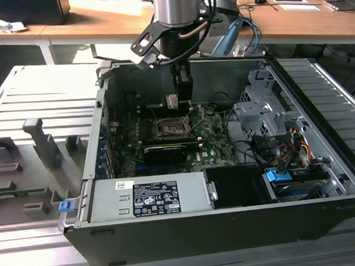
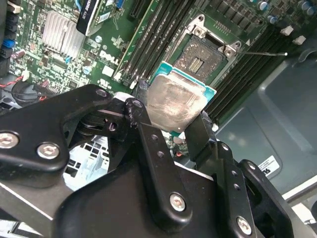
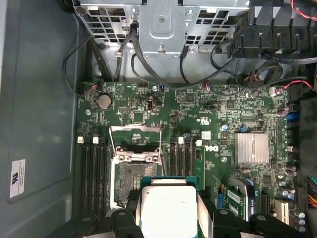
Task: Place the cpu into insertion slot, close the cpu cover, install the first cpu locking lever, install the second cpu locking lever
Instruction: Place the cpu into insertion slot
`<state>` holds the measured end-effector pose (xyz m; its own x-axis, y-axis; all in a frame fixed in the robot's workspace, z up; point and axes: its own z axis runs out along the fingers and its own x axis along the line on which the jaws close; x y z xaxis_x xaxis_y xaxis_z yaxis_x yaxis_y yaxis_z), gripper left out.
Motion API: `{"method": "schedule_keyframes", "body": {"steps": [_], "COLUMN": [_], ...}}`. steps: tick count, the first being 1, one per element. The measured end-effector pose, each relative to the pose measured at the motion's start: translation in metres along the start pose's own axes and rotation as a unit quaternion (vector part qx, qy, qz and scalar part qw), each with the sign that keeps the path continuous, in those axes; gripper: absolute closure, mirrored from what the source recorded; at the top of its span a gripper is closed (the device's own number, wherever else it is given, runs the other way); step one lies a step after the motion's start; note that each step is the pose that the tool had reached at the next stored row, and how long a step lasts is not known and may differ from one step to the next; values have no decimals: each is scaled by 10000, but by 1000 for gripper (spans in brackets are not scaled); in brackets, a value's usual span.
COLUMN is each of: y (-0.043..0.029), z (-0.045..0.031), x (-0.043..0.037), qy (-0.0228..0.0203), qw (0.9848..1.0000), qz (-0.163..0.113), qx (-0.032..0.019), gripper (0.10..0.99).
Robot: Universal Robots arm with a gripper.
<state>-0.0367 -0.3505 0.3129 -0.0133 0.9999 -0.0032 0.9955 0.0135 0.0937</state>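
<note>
On grey slatted bench [image 1: 40, 86], wooden desks [image 1: 102, 24] behind, open PC case [image 1: 229, 231] holds green mobo [image 1: 216, 146] w/ PSU [image 1: 148, 199] at front. Gripper [image 1: 180, 91] clamped on cpu [image 2: 176, 101], a pale silver square w/ teal edge, held above insertion slot [image 3: 131, 183], not touching. Cpu cover [image 3: 136, 157] flipped open.

Green board [image 3: 198, 104], silver chip [image 2: 176, 101]
Board's dark green, chip's face is pale silver with a teal rim, gripper [image 2: 171, 113] black, case [image 3: 39, 99] walls plain grey, heatsink [image 3: 252, 148] ribbed silver.
</note>
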Motion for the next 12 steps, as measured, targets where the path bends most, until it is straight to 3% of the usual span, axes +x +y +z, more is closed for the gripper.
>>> {"method": "schedule_keyframes", "body": {"steps": [12], "y": [-16], "z": [88], "x": [4], "qy": [-3], "qw": [10000], "qz": [0], "qx": [1], "gripper": [545]}}
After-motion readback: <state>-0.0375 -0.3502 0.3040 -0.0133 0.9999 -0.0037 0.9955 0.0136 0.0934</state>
